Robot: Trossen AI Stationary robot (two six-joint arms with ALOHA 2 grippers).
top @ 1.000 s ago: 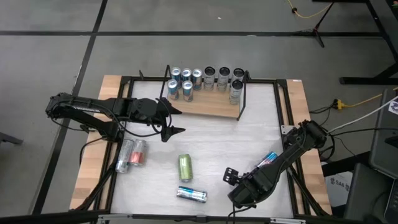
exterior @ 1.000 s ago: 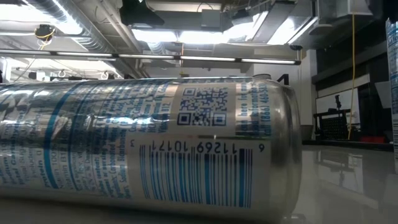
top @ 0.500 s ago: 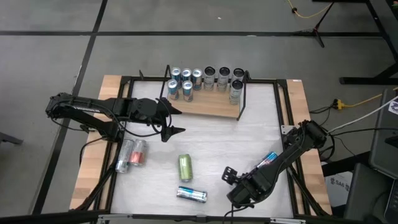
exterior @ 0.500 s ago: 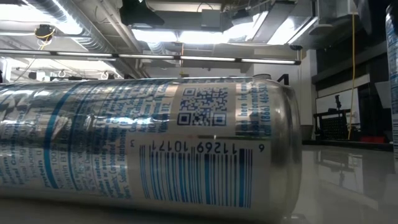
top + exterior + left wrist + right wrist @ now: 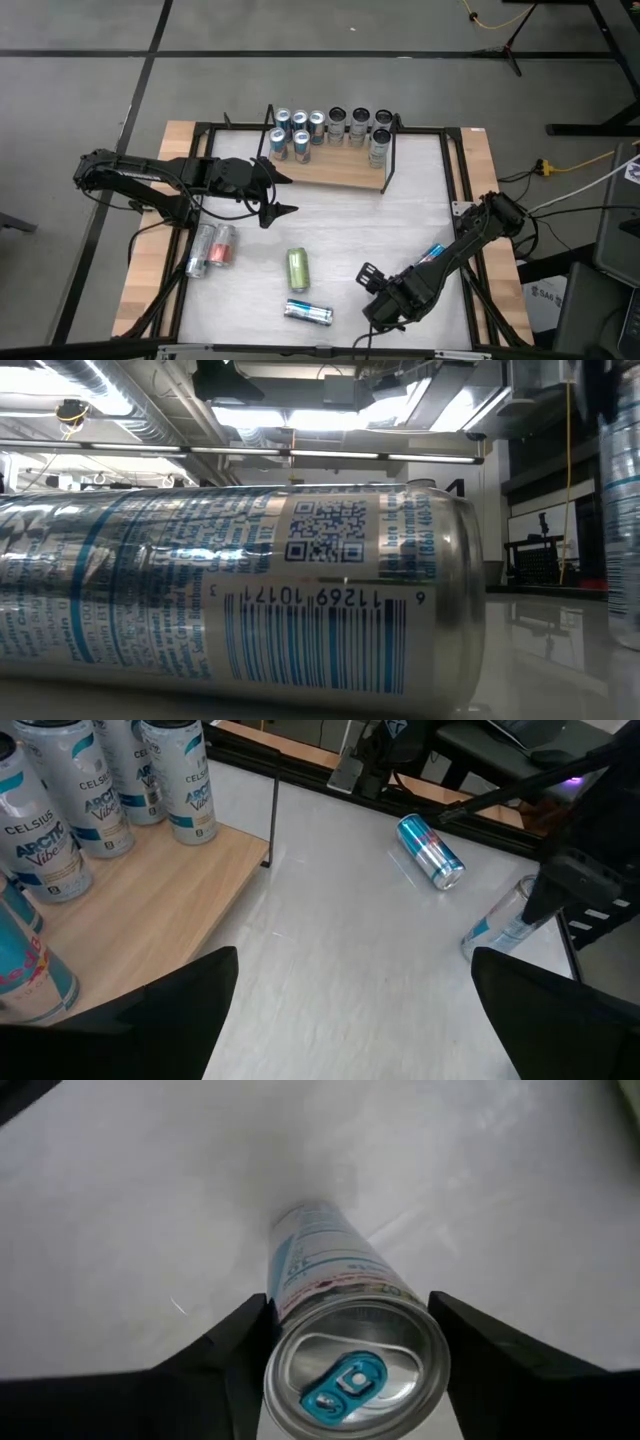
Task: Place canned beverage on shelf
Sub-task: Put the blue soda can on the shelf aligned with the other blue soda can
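Shelf (image 5: 335, 165): light wooden board with thin black wire end frames, at the far middle of the table (image 5: 400, 230); near strip of the board bare.
Cans on shelf (image 5: 330, 128): about nine upright, in a far row and a shorter near row; right end can stands against the wire frame.
Left gripper (image 5: 282, 195): just left of the shelf's left end, jaws wide apart, nothing between them; left wrist view shows its two dark fingers (image 5: 150, 1020) over the shelf's near edge and bare tabletop.
Right gripper (image 5: 375, 285): near right part of the table, jaws closed against a silver and blue can (image 5: 345, 1340); right wrist view shows that can upright, its blue tab facing the camera, a finger at each side.
Green can (image 5: 298, 268): lying near the table's middle, apart from both grippers.
Silver-blue lying can (image 5: 308, 313): by the near edge, just left of the right gripper; fills the low view (image 5: 240, 595) with barcode and code square.
Red and silver cans (image 5: 211, 250): lying side by side at the near left, beside the table frame.
Blue can (image 5: 432, 256): lying at the right, partly under the right arm; left wrist view (image 5: 430, 851) shows it whole.
Open room: bare tabletop between the shelf and the lying cans.
View difference: low view shows a large lying can and part of another can at right.
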